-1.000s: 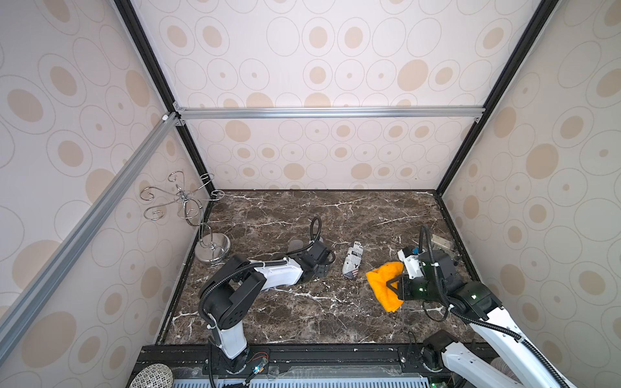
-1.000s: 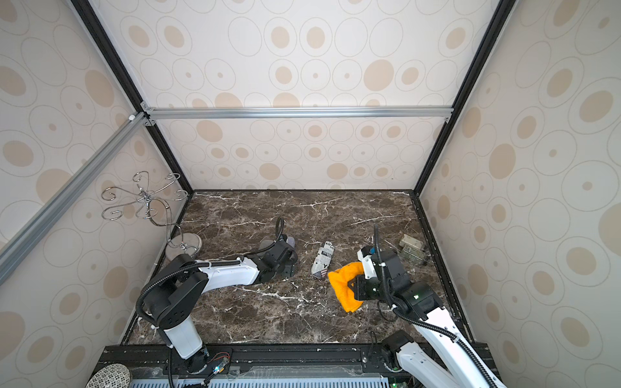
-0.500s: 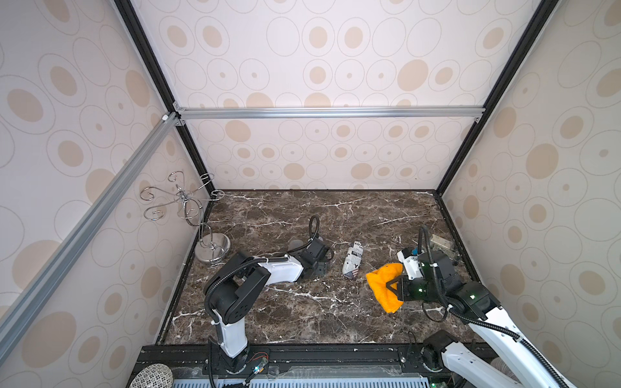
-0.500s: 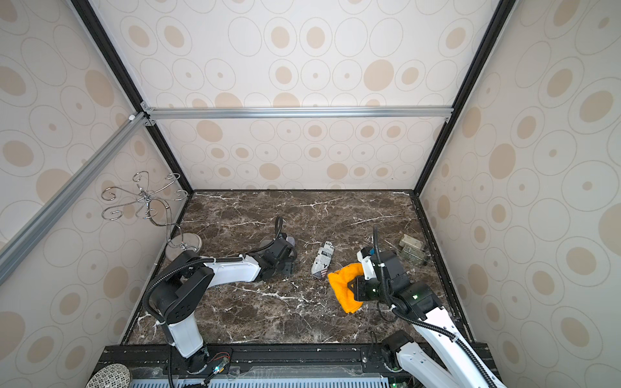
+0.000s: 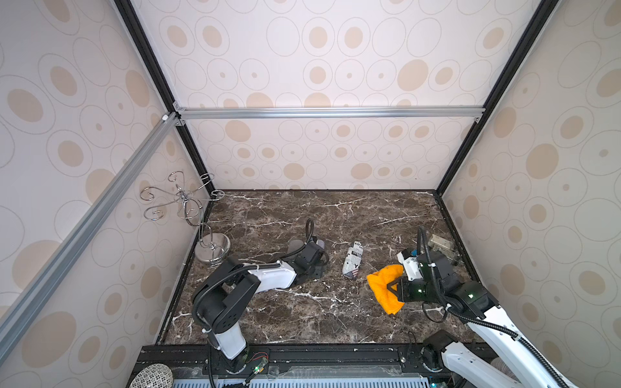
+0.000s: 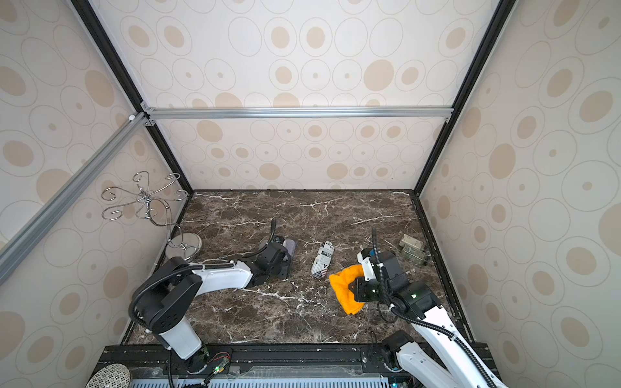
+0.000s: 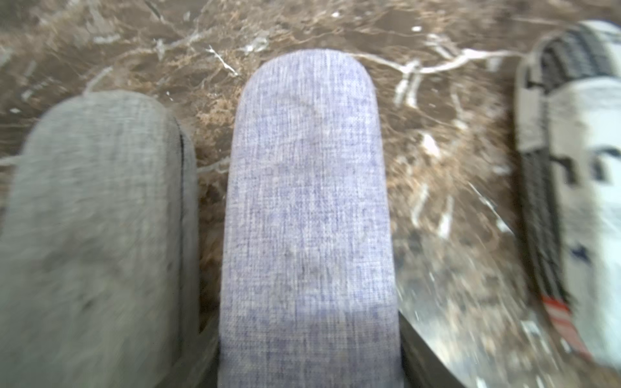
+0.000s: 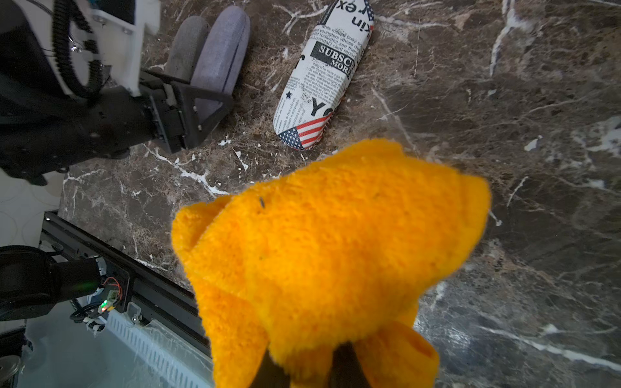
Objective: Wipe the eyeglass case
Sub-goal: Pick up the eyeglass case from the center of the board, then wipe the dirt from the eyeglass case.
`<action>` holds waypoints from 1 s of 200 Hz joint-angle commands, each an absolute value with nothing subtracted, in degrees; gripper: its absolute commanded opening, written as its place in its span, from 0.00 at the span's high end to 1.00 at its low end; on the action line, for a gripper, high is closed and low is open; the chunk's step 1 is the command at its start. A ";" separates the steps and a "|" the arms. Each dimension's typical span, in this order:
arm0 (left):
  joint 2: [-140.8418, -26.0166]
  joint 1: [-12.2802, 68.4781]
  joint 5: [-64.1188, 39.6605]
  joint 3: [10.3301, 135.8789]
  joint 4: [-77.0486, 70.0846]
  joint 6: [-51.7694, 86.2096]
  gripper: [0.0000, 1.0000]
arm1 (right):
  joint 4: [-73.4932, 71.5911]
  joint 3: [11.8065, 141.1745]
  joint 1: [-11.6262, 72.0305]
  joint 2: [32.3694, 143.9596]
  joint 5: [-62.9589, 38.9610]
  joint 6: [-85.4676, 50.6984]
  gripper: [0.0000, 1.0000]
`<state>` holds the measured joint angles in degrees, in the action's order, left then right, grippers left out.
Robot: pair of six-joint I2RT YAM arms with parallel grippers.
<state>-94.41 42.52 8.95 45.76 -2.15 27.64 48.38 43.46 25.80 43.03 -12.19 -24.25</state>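
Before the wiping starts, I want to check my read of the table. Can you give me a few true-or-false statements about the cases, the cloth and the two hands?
1. The right hand holds the orange cloth. True.
2. The cloth lies on the newsprint case. False: it is held clear of that case, near one end.
3. The left hand has its jaws either side of the lilac case. True.
4. The grey case lies right of the newsprint case. False: it lies beside the lilac case, left of the newsprint one.
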 commanded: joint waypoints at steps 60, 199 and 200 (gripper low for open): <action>-71.20 53.01 -0.67 34.38 -3.48 15.12 0.41 | 47.68 57.20 32.45 58.72 -6.84 -20.36 1.00; -73.27 66.98 2.55 37.19 -7.79 12.52 0.41 | 46.96 61.65 47.74 72.76 0.25 -19.22 1.00; -73.29 66.98 2.55 37.18 -7.85 12.50 0.41 | 46.96 61.65 47.74 72.76 0.25 -19.22 1.00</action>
<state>-72.77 66.08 2.02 33.58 -4.05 14.50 48.58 63.11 44.86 72.47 -0.45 -17.80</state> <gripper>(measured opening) 0.627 0.134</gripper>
